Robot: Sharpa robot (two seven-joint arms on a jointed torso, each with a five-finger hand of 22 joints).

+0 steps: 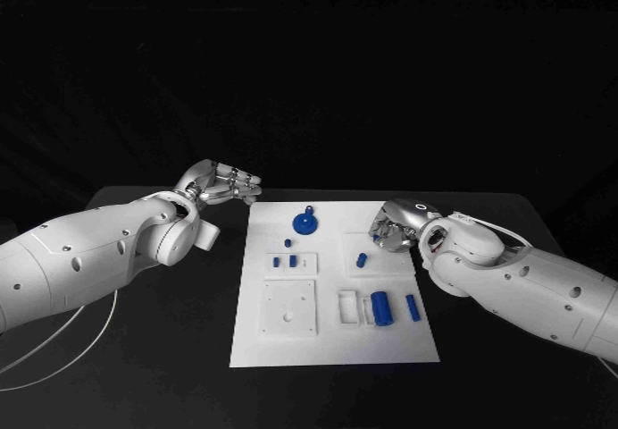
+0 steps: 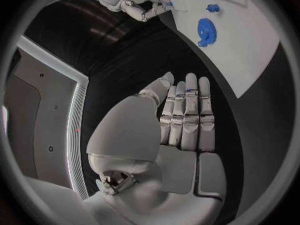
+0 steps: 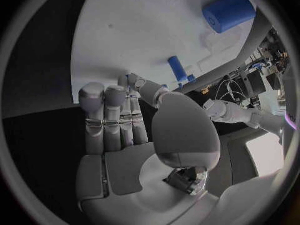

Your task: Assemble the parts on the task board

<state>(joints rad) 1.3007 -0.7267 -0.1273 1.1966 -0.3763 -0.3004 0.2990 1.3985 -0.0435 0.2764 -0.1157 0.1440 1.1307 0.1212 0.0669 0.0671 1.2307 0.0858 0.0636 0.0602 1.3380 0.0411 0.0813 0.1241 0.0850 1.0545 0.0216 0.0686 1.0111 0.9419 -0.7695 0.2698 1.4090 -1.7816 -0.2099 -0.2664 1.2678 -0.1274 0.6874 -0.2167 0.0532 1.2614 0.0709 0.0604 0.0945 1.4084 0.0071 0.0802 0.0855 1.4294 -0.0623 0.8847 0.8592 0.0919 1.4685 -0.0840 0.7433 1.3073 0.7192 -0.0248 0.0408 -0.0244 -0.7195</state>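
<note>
parts (image 1: 380, 307) lie on the task board (image 1: 335, 349) — mid-table (image 1: 154, 375).

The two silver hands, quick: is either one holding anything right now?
Left hand: open, fingers straight, holding nothing, beside the task board.
Right hand: over the board's edge; it pinches a small blue part.

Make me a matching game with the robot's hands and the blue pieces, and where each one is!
Things:
1. left hand
2. right hand
3. blue gear
4. blue cylinder

Places:
A. near the board's far edge
B. over the board's right edge
C. over the black table, left of the board
D. on the board's near right part

Pairs: 1-C, 2-B, 3-A, 4-D
</note>
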